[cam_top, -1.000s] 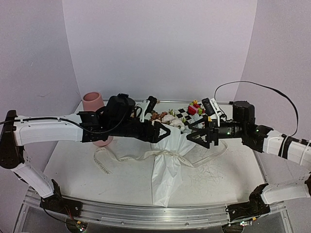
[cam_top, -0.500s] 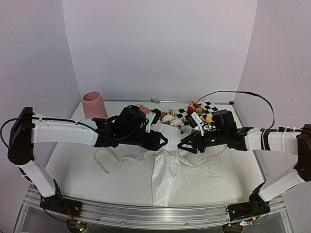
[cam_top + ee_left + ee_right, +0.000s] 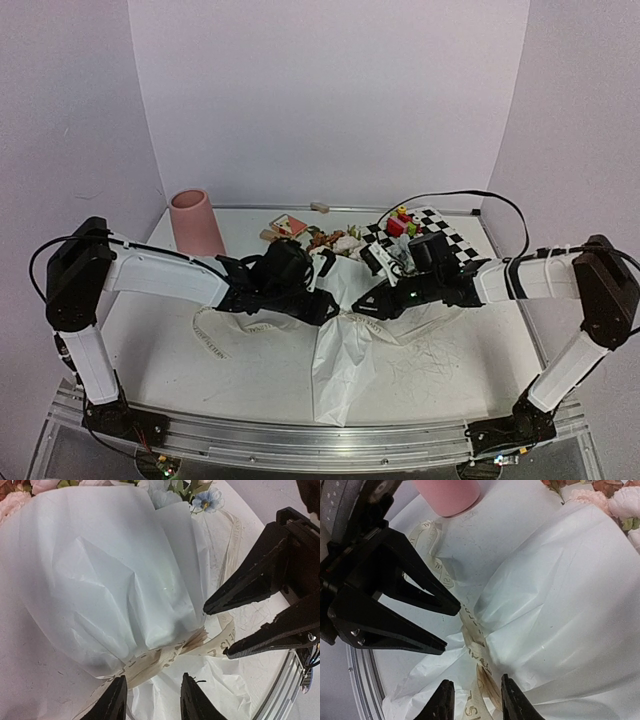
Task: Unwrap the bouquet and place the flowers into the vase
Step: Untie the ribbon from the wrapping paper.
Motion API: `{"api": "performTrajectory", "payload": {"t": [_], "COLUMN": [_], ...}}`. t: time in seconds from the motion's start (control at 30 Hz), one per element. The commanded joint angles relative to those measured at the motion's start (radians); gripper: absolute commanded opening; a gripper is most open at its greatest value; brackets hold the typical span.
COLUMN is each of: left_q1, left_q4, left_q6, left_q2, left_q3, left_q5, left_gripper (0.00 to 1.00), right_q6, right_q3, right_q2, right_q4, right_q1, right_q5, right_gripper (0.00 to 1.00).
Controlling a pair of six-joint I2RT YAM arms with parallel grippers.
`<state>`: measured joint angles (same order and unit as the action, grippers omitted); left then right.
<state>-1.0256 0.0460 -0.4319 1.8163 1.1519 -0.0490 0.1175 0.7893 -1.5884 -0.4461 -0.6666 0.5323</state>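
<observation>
Two arms: I see left gripper (image 3: 152,692), right gripper (image 3: 476,690) lowered onto bouquet (image 3: 345,350), jaws narrowing, part-open.
Ribbon (image 3: 165,657): straddled, ungripped; untying imminent.

Was a white table (image 3: 150,345), marked with thin dark scratches (image 3: 430,355) at the right front. Bore a pink vase (image 3: 195,222) upright at the back left. Held at the middle a bouquet (image 3: 345,345) lying flat in white paper, flowers (image 3: 340,242) toward the back wall. Carried a cream ribbon (image 3: 203,330) trailing left from the bouquet's waist, a checkered mat (image 3: 452,232) at the back right, and a small pinkish card (image 3: 288,224) between vase and mat.
</observation>
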Motion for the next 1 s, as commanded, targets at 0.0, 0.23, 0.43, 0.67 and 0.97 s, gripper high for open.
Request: {"api": "performTrajectory", "payload": {"t": [0.0,0.23,0.43,0.67,0.97], "left_q1": [0.002,0.001,0.001,-0.004,-0.010], "left_q4": [-0.026,0.006,0.050,0.084,0.103], "left_q6": [0.028,0.041,0.051,0.047,0.048], "left_q2": [0.037,0.087,0.128,0.143,0.109], "left_q3": [0.054,0.086,0.128,0.155,0.151], "left_q5": [0.001,0.021,0.111,0.266,0.269], "left_gripper": [0.37,0.36,0.37,0.26,0.14], "right_q6": [0.011,0.031,0.036,0.036,0.079], "right_q3": [0.025,-0.001,-0.017,-0.022,0.032], "right_q2": [-0.037,-0.055,-0.056,-0.002,-0.001], "right_q4": [0.009,0.008,0.009,0.009,0.032], "right_q1": [-0.035,-0.066,-0.074,-0.074,-0.073], "right_q5": [-0.018,-0.035,-0.067,-0.074,-0.268], "right_gripper": [0.30,0.15,0.17,0.20,0.18]}}
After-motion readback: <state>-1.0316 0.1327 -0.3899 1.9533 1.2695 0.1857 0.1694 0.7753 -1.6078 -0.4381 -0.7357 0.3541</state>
